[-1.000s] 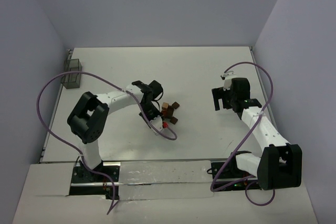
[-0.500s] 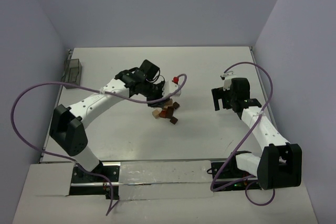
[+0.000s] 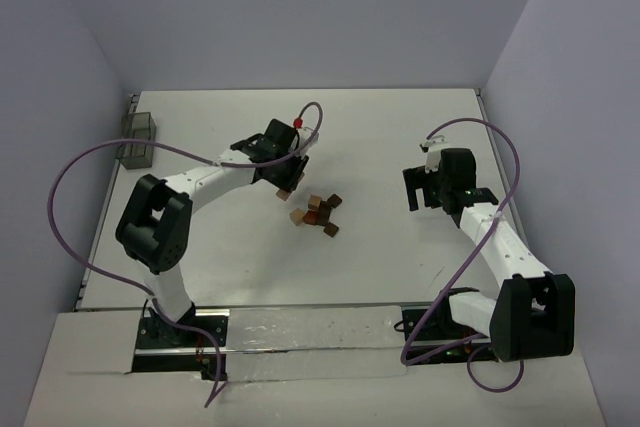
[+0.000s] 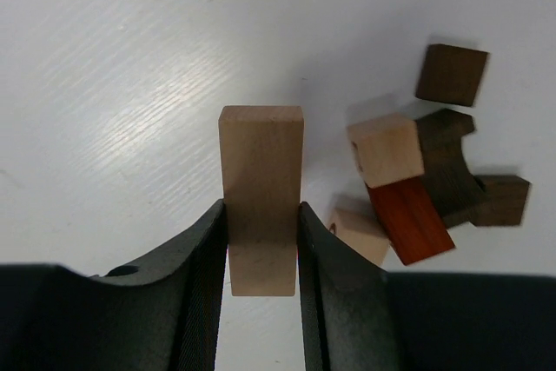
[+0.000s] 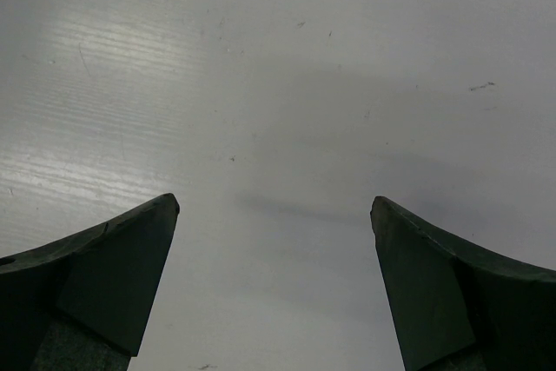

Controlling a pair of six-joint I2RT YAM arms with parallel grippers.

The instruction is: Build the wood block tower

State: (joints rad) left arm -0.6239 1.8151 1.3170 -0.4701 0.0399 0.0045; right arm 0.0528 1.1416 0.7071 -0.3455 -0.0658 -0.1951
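Holding: the left gripper (image 4: 262, 219) is clenched on a light tan block (image 4: 261, 149), its jaws pressing the 2 long sides near the middle, so about half of the block juts past the fingertips.
Tower so far: the wood block tower (image 3: 318, 212) is not yet a stack, only a loose heap of tan, dark brown and 1 reddish piece, mid-table and just beside the held block.
Right gripper (image 5: 274, 215): jaws spread wide with nothing between them, over bare table (image 5: 261, 58), well apart from the heap.
Step in hand: by my reading, setting the held block down as a footing or next layer.
Doing it well: keep the block square to its landing face, lower until it seats, ease the jaws apart slowly, then draw straight back.
Risk: the heap's pieces lie tilted against each other, so a landing there would likely slide. A flat spot beside it looks safer.
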